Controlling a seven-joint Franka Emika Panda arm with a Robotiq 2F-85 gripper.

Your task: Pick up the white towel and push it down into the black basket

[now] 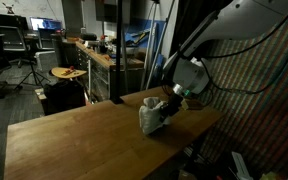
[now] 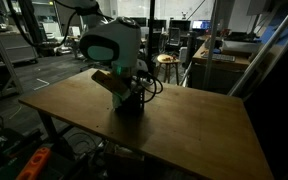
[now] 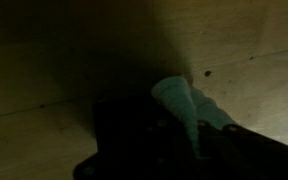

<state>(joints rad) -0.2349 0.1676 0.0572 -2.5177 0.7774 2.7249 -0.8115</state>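
1 wooden table (image 1: 74, 135) spreads on the left. Toward its right edge the white towel (image 1: 152, 113) sits bunched up, and just right of it is the gripper (image 1: 174, 103), its claw pressed together. In the wrist view, a pale strip of towel rises beside the black gripper finger (image 3: 124, 138); the claw pinches cloth.

Deep shadow in the wrist view swallows the black gripper finger (image 3: 134, 145), which the lower edge cuts off; only a fold of the white towel (image 3: 181, 105) shows. In an exterior view the arm (image 2: 112, 45) masks both. The end effector (image 1: 174, 98) is too small for its fingertips to be made out.
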